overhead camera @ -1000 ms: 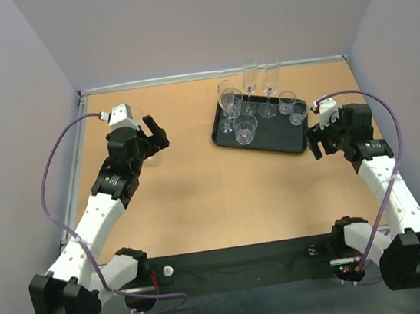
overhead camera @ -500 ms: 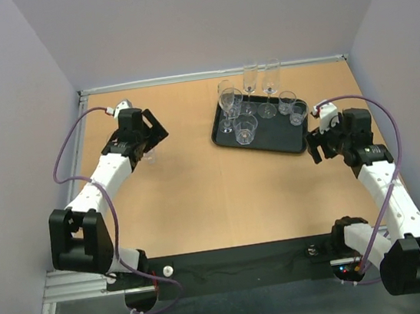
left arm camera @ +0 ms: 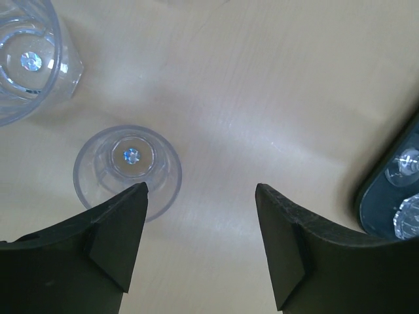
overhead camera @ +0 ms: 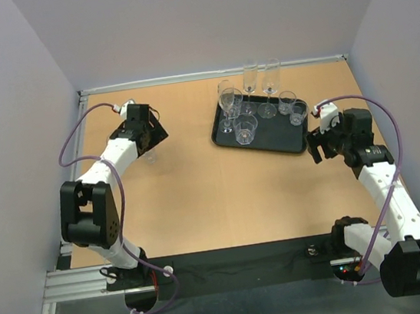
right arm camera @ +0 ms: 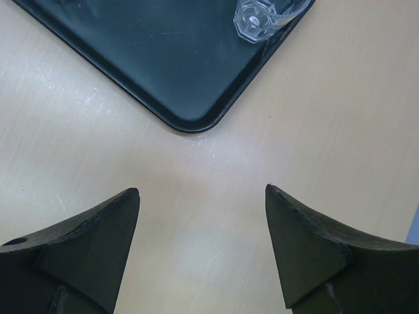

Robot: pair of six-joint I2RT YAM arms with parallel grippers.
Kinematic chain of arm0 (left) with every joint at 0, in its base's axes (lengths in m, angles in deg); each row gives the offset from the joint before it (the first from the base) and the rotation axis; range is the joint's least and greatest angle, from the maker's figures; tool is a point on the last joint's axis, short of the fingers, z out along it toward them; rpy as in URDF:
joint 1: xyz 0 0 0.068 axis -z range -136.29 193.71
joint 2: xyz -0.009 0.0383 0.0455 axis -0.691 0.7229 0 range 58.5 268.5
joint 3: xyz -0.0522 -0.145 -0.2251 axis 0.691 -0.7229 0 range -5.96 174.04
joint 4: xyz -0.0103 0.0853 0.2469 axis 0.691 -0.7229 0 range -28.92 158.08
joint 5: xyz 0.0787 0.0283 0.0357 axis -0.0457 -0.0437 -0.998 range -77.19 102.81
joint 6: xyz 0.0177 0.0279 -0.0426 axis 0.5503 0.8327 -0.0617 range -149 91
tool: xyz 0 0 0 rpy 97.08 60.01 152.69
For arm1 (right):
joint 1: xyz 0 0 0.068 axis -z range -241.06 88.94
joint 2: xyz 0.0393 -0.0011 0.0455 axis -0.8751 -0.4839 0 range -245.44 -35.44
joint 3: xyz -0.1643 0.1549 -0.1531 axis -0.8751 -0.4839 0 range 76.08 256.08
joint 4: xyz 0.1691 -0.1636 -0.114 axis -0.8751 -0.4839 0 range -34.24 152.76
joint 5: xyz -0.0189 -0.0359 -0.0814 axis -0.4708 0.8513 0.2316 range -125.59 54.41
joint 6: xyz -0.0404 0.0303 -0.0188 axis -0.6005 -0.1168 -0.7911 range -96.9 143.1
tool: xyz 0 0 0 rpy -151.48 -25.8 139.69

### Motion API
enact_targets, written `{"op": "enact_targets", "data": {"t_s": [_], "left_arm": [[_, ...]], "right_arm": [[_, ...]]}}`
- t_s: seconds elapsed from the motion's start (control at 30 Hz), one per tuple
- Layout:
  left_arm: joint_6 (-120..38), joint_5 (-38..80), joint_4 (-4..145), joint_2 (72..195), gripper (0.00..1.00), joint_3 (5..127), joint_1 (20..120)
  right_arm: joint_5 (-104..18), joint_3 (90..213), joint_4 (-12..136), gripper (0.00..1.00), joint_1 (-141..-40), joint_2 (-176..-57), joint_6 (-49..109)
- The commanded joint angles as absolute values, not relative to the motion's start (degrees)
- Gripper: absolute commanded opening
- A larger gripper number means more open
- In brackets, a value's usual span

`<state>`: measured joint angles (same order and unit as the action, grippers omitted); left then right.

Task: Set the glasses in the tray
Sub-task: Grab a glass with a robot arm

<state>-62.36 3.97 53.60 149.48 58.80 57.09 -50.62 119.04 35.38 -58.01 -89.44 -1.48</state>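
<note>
Clear and short, one round drinking glass (left arm camera: 127, 171) stands on the tan wooden table (left arm camera: 262, 78) near its left edge, just at one fingertip of our left gripper (left arm camera: 201, 193) and outside the gap. A second clear tumbler (left arm camera: 29, 59) stands a little beyond it. We see that gripper's jaws wide apart, holding nothing. The flat black rectangular tray (overhead camera: 277, 139) lies toward the far right corner, carrying several clear stemmed and short glasses (overhead camera: 246, 129). Our right gripper (right arm camera: 203, 193), spread wide and empty, hovers off the tray's near right corner.
</note>
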Motion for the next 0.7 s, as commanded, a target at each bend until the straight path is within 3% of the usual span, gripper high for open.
{"op": "enact_targets", "data": {"t_s": [0.0, 0.17, 0.27, 0.5, 0.53, 0.6, 0.67], "left_arm": [[-60.1, 0.1, 52.0, 150.3, 0.74, 61.3, 56.9], [-58.7, 0.7, 52.2, 152.5, 0.61, 61.1, 56.9], [-57.7, 0.3, 51.9, 153.5, 0.46, 61.4, 57.0], [-54.3, -4.6, 50.1, 155.2, 0.24, 62.1, 58.5], [-53.7, -4.9, 50.0, 155.1, 0.13, 62.1, 58.7], [-53.1, -6.7, 49.9, 154.2, 0.01, 61.8, 59.3], [-51.9, -8.2, 49.7, 152.8, 0.0, 62.0, 61.0]], "right_arm": [[-50.3, 118.2, 38.3, 0.82, -57.8, -87.9, -1.1], [-50.0, 118.2, 38.5, 0.82, -57.8, -87.6, -1.2], [-50.0, 118.1, 38.4, 0.82, -57.8, -87.4, -1.2], [-49.8, 117.9, 38.5, 0.82, -57.8, -86.8, -1.1], [-49.8, 117.9, 38.5, 0.82, -57.8, -86.7, -1.2], [-49.8, 117.9, 38.5, 0.82, -57.8, -86.8, -1.1], [-49.8, 117.9, 38.5, 0.82, -57.8, -86.9, -1.1]]}}
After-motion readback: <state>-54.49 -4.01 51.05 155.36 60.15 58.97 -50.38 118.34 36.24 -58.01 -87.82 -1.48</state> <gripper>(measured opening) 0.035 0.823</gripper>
